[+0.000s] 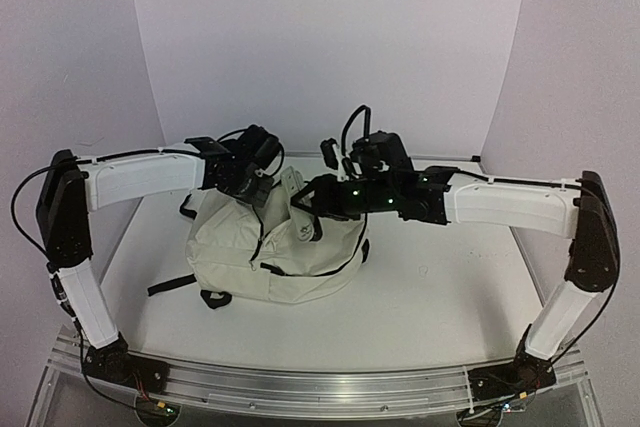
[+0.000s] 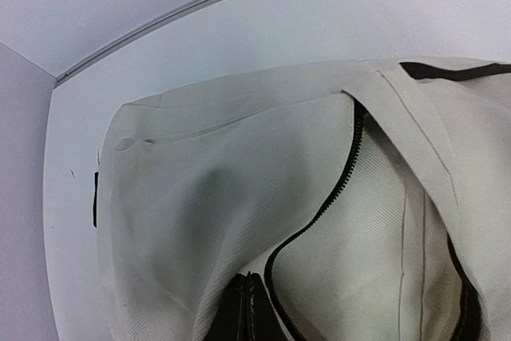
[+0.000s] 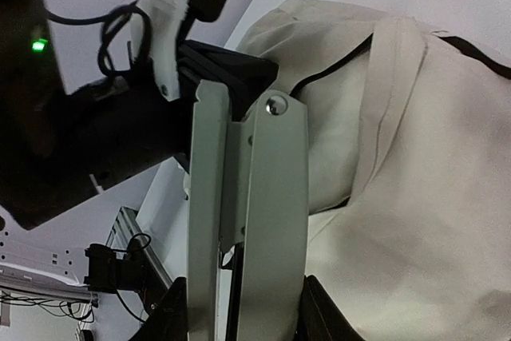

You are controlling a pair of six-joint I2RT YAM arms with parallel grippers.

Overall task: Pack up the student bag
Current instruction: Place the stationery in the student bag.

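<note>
The student bag, cream fabric with black zippers, lies mid-table. My left gripper rests on the bag's upper left edge. In the left wrist view the black fingertips meet, pinching cream fabric beside the open zipper. My right gripper hovers over the bag's top and is shut on a long pale grey-green metal object that stands upright between its jaws. That object points toward the left gripper. Behind it lies the bag.
Black straps trail from the bag's left side. An aluminium rail runs along the table's near edge. White walls close the back and both sides. The left arm's wrist is close to the held object.
</note>
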